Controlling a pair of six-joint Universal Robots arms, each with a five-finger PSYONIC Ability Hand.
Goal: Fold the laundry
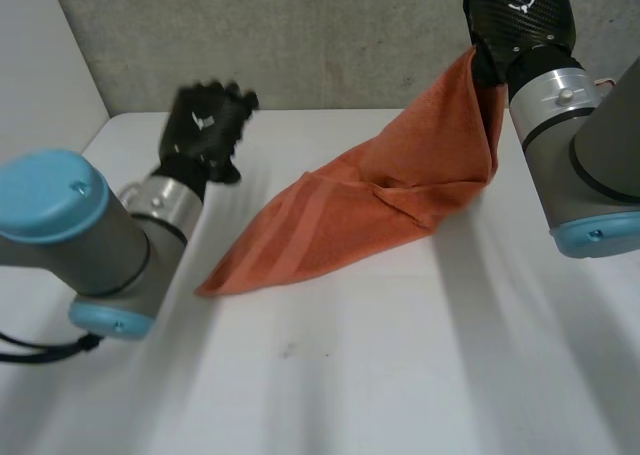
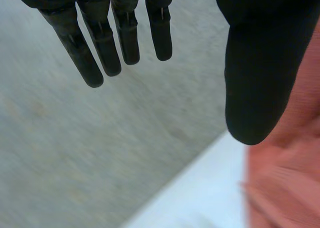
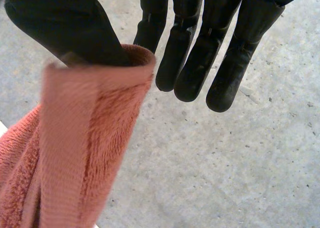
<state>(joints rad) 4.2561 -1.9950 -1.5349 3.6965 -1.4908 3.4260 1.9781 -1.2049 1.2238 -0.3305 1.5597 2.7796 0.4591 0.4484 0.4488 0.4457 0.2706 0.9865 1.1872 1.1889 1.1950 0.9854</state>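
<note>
No words or numbers can be read from here, only a small white emblem (image 1: 207, 122) on the back of the left hand (image 1: 198, 140) and the right hand (image 1: 530, 23).

The right hand (image 3: 200, 17) comes in with its fingers (image 3: 190, 72) straight and slightly spread, holding the orange towel (image 3: 85, 153) between thumb and finger. The towel's hemmed edge loops over the thumb (image 3: 60, 22) and hangs down from it, in front of a grey speckled concrete surface (image 3: 225, 178).
</note>
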